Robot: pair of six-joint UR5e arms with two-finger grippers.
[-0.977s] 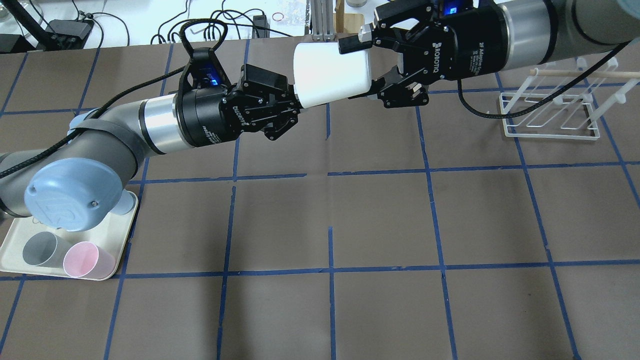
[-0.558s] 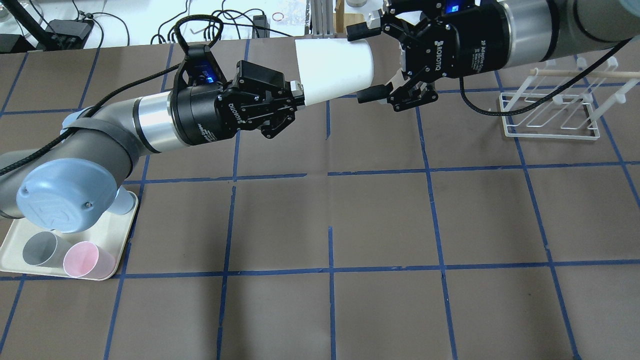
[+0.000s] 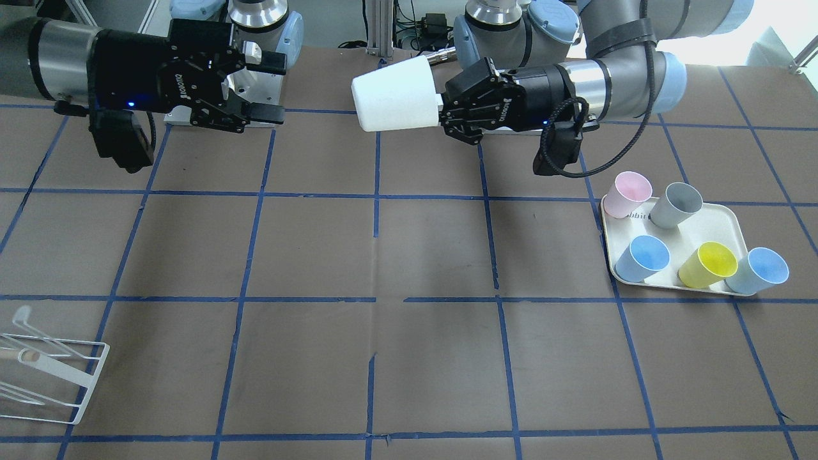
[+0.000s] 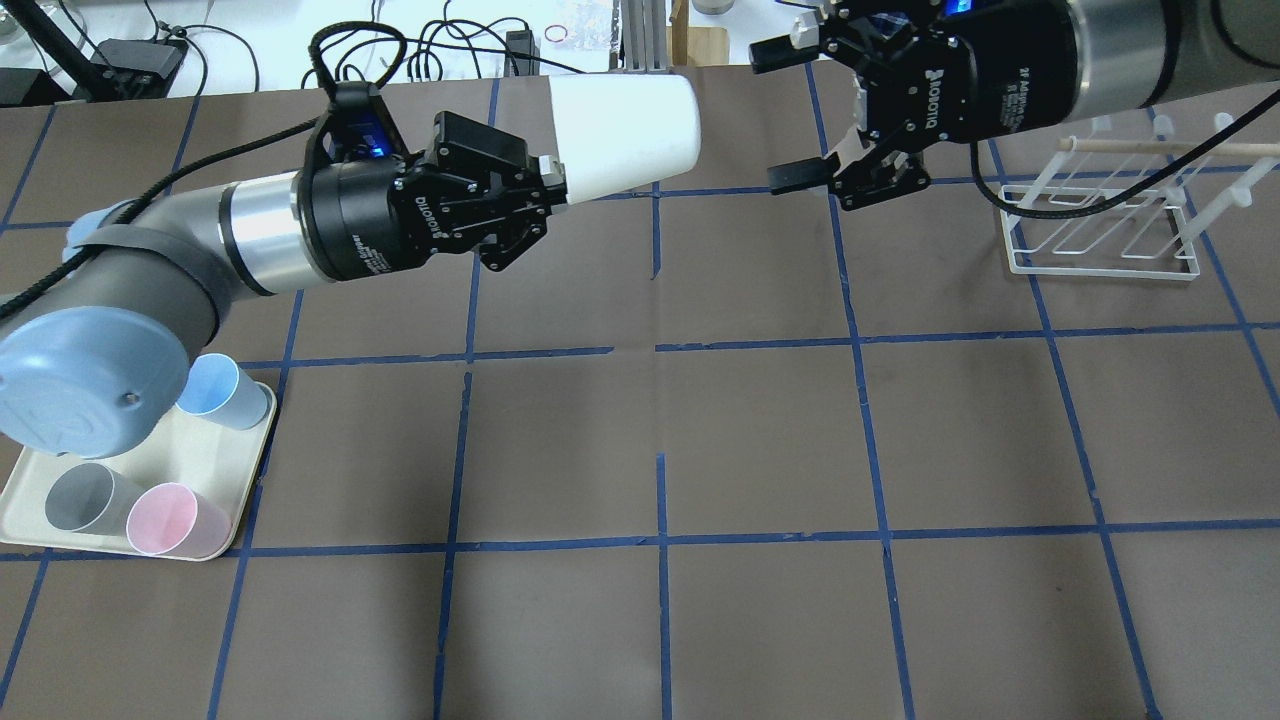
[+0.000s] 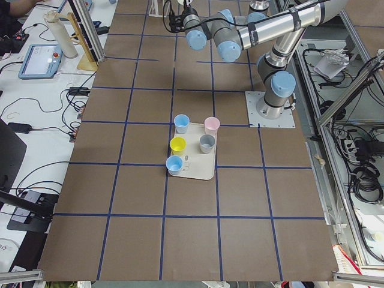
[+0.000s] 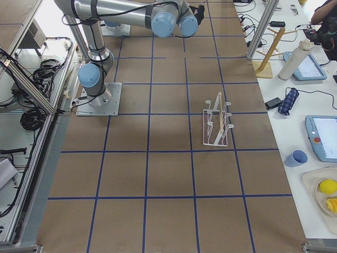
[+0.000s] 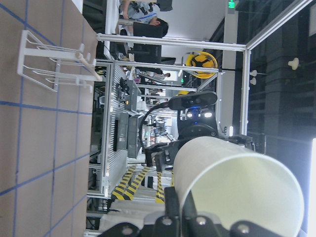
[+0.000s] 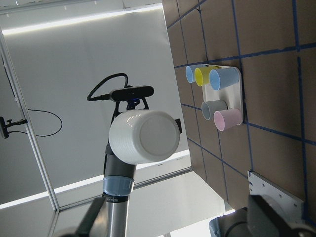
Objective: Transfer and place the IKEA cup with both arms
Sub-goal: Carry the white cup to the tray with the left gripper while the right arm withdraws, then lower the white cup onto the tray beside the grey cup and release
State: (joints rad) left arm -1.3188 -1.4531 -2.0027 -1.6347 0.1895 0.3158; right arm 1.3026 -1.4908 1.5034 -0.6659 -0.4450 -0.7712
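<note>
The off-white IKEA cup (image 4: 622, 130) is held on its side in the air over the far middle of the table. My left gripper (image 4: 553, 178) is shut on its rim, and the base points at the right gripper. In the front-facing view the cup (image 3: 393, 96) sticks out of the left gripper (image 3: 441, 105). My right gripper (image 4: 785, 115) is open and empty, a short gap away from the cup's base; it also shows in the front-facing view (image 3: 273, 88). The right wrist view shows the cup's base (image 8: 144, 137); the left wrist view shows its side (image 7: 237, 182).
A cream tray (image 3: 722, 220) on the robot's left holds pink (image 3: 629, 195), grey (image 3: 676, 204), yellow (image 3: 707, 264) and two blue cups. A white wire rack (image 4: 1100, 230) stands at the far right, under the right arm.
The right gripper's fingers, which were around the cup's base, spread and drew back to the right. The left arm pulled back to the left with the cup still in its grip.
</note>
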